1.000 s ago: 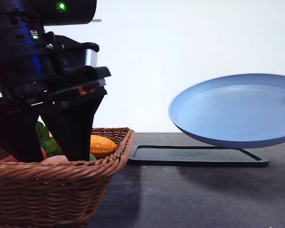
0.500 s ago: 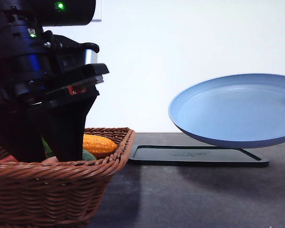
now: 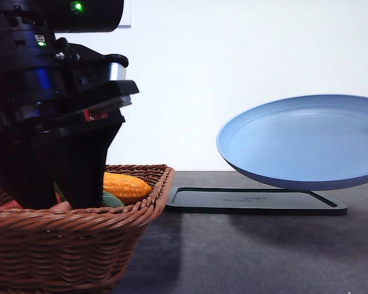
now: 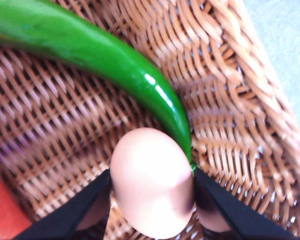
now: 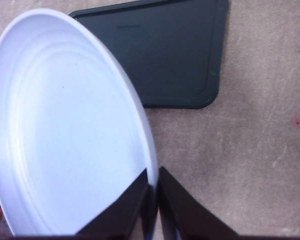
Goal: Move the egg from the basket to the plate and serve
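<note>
The pinkish-brown egg (image 4: 152,182) lies on the floor of the brown wicker basket (image 4: 230,100), wedged between the two black fingers of my left gripper (image 4: 152,197), which press on both of its sides. From the front, the left gripper (image 3: 54,199) reaches down inside the basket (image 3: 80,245) at the left. The light blue plate (image 3: 306,144) hangs tilted in the air at the right, above the table. My right gripper (image 5: 152,200) is shut on the rim of the plate (image 5: 65,130).
A long green pepper (image 4: 115,65) lies against the egg's far side, and a red fruit (image 4: 2,210) sits at the basket's edge. A yellow corn cob (image 3: 126,185) rests in the basket. A flat black tray (image 3: 251,200) lies on the dark table under the plate.
The left gripper's fingers have drawn together inside the basket and shifted slightly left, uncovering more of the corn. The plate and right arm have stayed still.
</note>
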{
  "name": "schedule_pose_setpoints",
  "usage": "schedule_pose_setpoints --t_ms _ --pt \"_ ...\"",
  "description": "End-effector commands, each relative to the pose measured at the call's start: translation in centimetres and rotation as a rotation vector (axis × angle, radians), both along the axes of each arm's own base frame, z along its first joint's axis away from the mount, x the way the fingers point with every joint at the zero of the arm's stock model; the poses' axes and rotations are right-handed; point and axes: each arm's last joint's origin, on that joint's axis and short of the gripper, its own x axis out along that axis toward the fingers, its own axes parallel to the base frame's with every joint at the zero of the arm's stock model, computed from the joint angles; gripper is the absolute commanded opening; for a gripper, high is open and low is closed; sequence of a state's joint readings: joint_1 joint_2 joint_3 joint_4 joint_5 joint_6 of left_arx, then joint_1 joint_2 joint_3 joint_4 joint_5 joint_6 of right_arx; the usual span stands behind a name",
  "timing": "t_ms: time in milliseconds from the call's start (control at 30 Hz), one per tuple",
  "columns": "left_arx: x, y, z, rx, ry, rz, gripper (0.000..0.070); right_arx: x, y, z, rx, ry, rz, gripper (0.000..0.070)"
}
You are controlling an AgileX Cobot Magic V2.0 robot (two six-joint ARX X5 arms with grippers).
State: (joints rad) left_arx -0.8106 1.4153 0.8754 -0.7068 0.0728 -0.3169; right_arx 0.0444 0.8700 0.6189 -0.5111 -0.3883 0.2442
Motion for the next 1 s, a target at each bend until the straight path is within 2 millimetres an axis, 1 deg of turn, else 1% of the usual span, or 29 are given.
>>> schedule_pose_setpoints --t_ms 0,133,333,467,533,600,700,800,967 --pt "0.4 -0.4 0.9 -0.005 -0.029 -0.014 0.0165 0.2 0.0 0.3 0.020 -0.010 -0.010 0.0000" --pt "0.8 -0.6 3.4 -0.027 -0.117 -0.013 0.0165 0.1 0.1 0.3 0.062 0.007 0.007 0.0000" --pt "1.8 -1.6 8.7 -0.149 -0.249 -0.025 0.0165 -0.1 0.4 0.4 0.157 0.048 0.073 0.0000" --pt "1.6 -2.8 11.9 -0.244 -0.317 -0.070 0.0165 -0.5 0.6 0.2 0.204 0.094 0.116 0.0000" --pt "1.2 -3.4 12.8 -0.281 -0.347 -0.094 0.0165 -0.7 0.7 0.0 0.213 0.122 0.128 0.0000" --pt "0.9 -4.0 13.4 -0.312 -0.373 -0.119 0.0165 -0.8 0.8 -0.1 0.217 0.148 0.145 0.0000" --pt "0.3 -4.8 13.5 -0.329 -0.391 -0.165 0.0165 -1.0 1.2 -0.4 0.223 0.189 0.178 0.0000" --pt "-0.2 -5.9 12.9 -0.319 -0.375 -0.208 0.0165 -1.0 1.7 -0.7 0.218 0.218 0.205 0.0000" --pt "-0.6 -7.4 11.5 -0.286 -0.340 -0.257 0.0165 -0.9 2.5 -1.1 0.212 0.251 0.252 0.0000"
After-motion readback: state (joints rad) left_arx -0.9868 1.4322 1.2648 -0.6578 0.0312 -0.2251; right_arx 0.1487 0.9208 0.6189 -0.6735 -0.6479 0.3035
